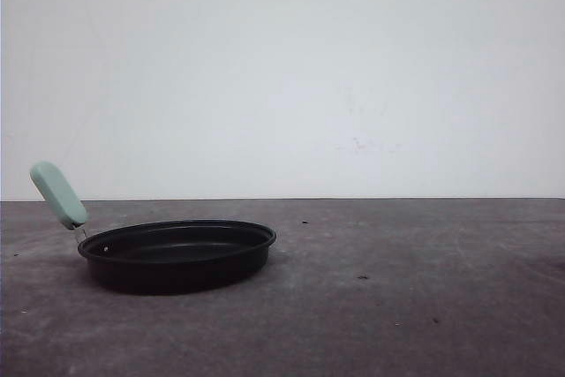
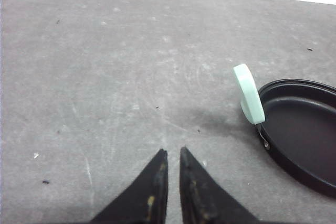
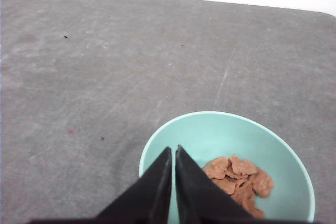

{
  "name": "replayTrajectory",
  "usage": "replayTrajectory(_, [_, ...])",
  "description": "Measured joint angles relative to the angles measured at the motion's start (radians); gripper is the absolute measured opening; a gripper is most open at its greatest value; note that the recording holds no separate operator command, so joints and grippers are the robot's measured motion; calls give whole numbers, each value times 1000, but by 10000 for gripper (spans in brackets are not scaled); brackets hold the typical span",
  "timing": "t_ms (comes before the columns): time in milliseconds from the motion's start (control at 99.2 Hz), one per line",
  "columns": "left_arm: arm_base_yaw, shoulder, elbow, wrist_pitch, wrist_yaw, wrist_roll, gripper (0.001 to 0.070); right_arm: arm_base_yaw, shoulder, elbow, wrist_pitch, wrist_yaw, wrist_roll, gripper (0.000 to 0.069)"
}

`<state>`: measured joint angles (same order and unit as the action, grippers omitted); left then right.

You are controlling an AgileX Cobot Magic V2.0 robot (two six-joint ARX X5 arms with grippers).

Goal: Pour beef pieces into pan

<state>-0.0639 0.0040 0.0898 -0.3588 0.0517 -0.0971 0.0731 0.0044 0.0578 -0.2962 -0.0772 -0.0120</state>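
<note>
The black pan (image 1: pixel 177 253) sits at the left of the grey table, its mint-green handle (image 1: pixel 58 194) angled up and to the left. It holds nothing that I can see. In the left wrist view the pan (image 2: pixel 302 129) and handle (image 2: pixel 248 94) lie off to one side of my left gripper (image 2: pixel 173 150), which is shut over bare table. The orange-brown beef pieces (image 3: pixel 239 177) lie heaped in a teal bowl (image 3: pixel 210 129). My right gripper (image 3: pixel 174 148) is shut with nothing in it, its tips over the bowl's near rim.
The grey table (image 1: pixel 406 289) stretches open to the right of the pan, with small dark specks on it. A white wall stands behind the table's far edge.
</note>
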Motion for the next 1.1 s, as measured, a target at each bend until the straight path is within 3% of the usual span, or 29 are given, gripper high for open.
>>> replayTrajectory(1099, [0,0,0,0,0,0,13,0,0,0,9,55,0,7])
